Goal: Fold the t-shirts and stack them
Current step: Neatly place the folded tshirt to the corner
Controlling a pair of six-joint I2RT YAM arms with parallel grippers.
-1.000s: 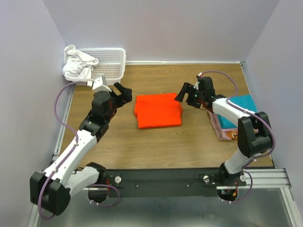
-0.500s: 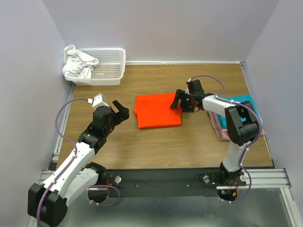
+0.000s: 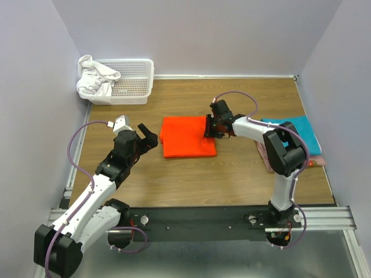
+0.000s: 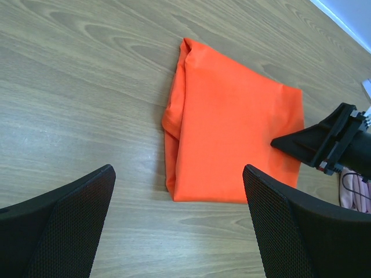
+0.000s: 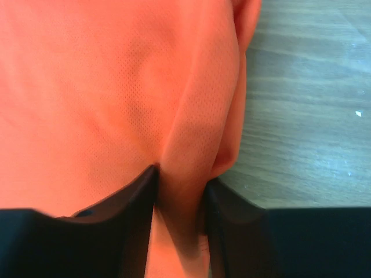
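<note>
A folded orange t-shirt [image 3: 186, 137] lies flat mid-table as a rectangle. My right gripper [image 3: 210, 128] sits at its right edge, and in the right wrist view its jaws [image 5: 181, 176] pinch a raised ridge of the orange cloth [image 5: 116, 87]. My left gripper [image 3: 148, 136] hovers just left of the shirt, apart from it, wide open with nothing between its fingers. In the left wrist view the orange t-shirt [image 4: 232, 139] lies ahead of the open left gripper [image 4: 178, 171]. A folded teal t-shirt [image 3: 295, 130] rests on a pink one [image 3: 266, 159] at the right.
A white mesh basket [image 3: 136, 75] stands at the back left, with a crumpled white cloth [image 3: 95, 78] draped over its left end. Walls close in the table at the left, back and right. The arm bases sit on a black rail [image 3: 197, 223] at the near edge.
My right gripper moved left onto the orange t-shirt's right edge and closed on it; the shirt slid slightly left. The left arm drew back toward the near side, still open.
</note>
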